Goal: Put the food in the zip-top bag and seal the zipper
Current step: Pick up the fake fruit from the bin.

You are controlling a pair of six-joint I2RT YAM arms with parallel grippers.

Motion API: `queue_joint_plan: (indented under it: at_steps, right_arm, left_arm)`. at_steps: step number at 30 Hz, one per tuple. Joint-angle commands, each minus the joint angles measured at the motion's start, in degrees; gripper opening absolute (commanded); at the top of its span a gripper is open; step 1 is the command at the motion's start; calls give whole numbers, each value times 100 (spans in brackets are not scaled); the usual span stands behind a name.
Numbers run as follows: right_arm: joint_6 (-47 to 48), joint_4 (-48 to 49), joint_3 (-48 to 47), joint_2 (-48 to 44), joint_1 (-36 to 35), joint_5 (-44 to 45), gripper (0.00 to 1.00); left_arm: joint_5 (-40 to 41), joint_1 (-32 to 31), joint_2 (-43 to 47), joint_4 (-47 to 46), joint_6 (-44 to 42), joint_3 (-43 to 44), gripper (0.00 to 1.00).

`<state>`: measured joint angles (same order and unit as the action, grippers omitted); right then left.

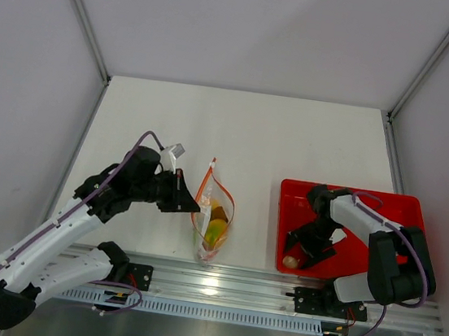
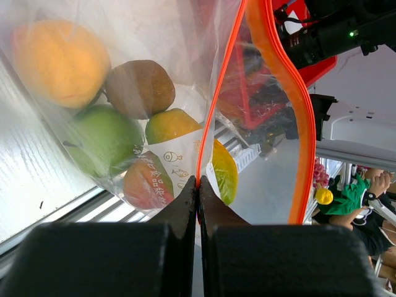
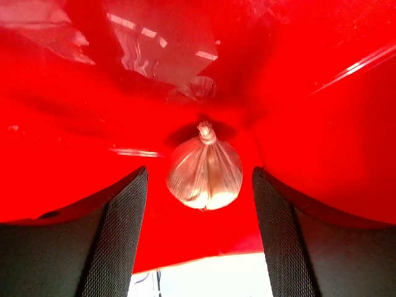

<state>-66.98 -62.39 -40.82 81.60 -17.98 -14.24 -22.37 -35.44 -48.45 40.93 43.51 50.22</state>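
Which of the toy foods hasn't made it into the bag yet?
The small beige piece, lying in the red tray between the right gripper's open fingers. The other fruits are all inside the clear bag.

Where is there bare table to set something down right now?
The far half of the table, behind the zip-top bag and the red tray, is bare. A narrower bare strip runs between bag and tray. Crowded: the near edge, where the left gripper pinches the bag, and the tray's near-left corner, where the right gripper straddles the beige piece.
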Motion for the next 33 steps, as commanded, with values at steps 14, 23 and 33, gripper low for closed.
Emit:
queue_joint_plan:
  at_steps: [14,23,33]
  right_arm:
    - [-720,315,320,-180,-189,387,44]
    - [-606,263,188,-241,-40,483,32]
    - [-228,60,4,-443,277,773,31]
  left_arm:
    - [5,28,424,91,167,-161,1]
    - [-39,20,327,196,141,-135,0]
    - [-39,20,265,381,149,-21,1]
